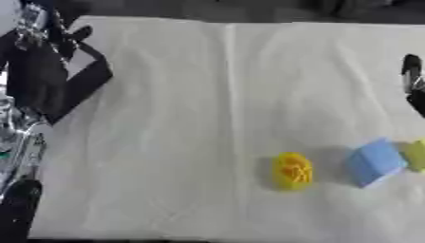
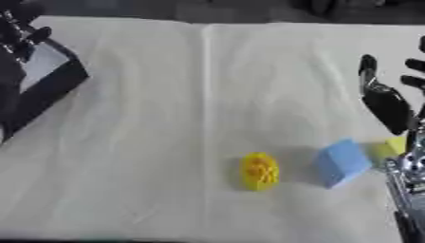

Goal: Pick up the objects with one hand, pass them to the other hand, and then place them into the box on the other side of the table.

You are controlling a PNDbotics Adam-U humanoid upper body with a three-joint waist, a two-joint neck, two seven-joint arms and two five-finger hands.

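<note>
The table is covered with a white cloth point(image 2: 166, 142), matt and creased, with a long fold line running down it. The yellow object point(image 2: 259, 171) has a rough, textured surface. The blue block point(image 2: 340, 162) looks smooth and matt. The box point(image 2: 58, 80) has dark matt walls. The right hand point(image 2: 386, 107) looks like glossy black plastic.

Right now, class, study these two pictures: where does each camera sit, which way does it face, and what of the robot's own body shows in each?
Left eye view: in the head, looking down at the white cloth-covered table; left hand over the black box, right hand barely showing.
Right eye view: in the head too, slightly rightward; right hand open at the right edge.
Both share the yellow ball, blue block and yellow-green object.
</note>
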